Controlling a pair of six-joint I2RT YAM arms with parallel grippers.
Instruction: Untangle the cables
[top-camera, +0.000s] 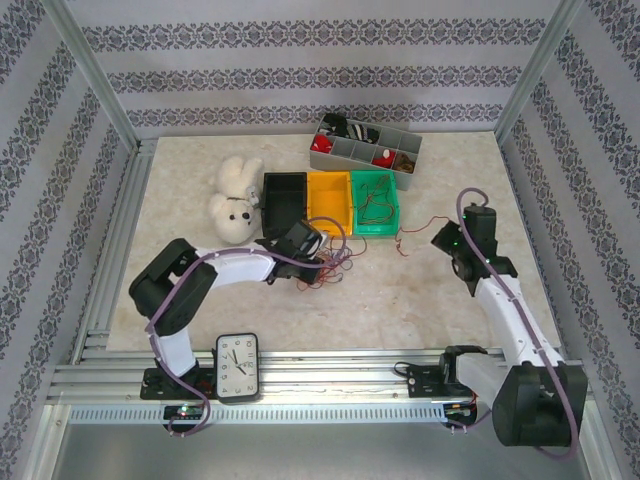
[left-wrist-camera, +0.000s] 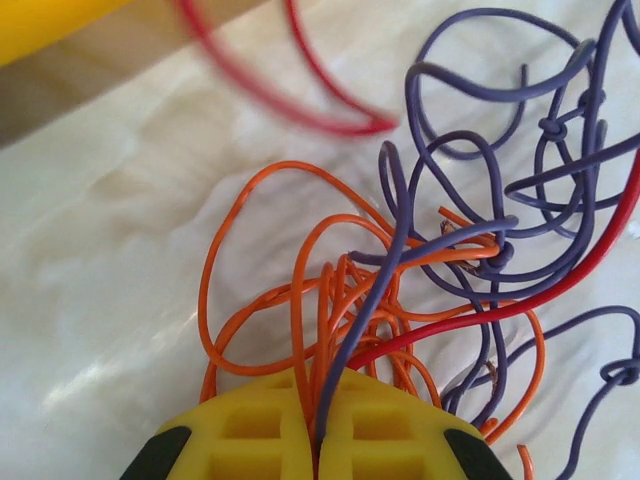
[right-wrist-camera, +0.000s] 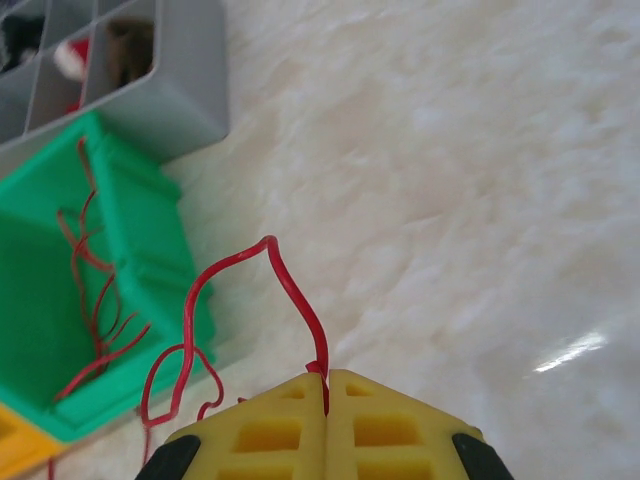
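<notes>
On the pale marbled tabletop (top-camera: 420, 300), near the yellow plastic bin (top-camera: 328, 195): a loose knot of thin curly cables (top-camera: 328, 263) in orange, purple and red.

At the left gripper (left-wrist-camera: 318, 440): clenched, yellow pads pressed together on a bundle of orange strands (left-wrist-camera: 296, 310) and one purple strand (left-wrist-camera: 362, 325), all rising straight out of the seam. Sits at the left edge of the knot, practically in it.

At the right gripper (right-wrist-camera: 327, 395): likewise clamped tight, pinching a single thin red wire (right-wrist-camera: 296, 288) at the very tip. Loops off leftward toward the green plastic bin (right-wrist-camera: 150, 240), with more red wire lying inside; cannot tell whether all one piece. Stands well apart from the main knot, off to its right.

By the look of it, the right grip's red wire is already free of the knot and on its way to the green bin. Long axis of the whole mess roughly left to right between the two grips: knot at the left end, lone red wire at the right. Nearer the knot by far: the left arm. Probably calls for drawing the left grip back toward its own side, away from the bins. Risk: tightening the small purple kinks (left-wrist-camera: 550, 128) rather than freeing them.
</notes>
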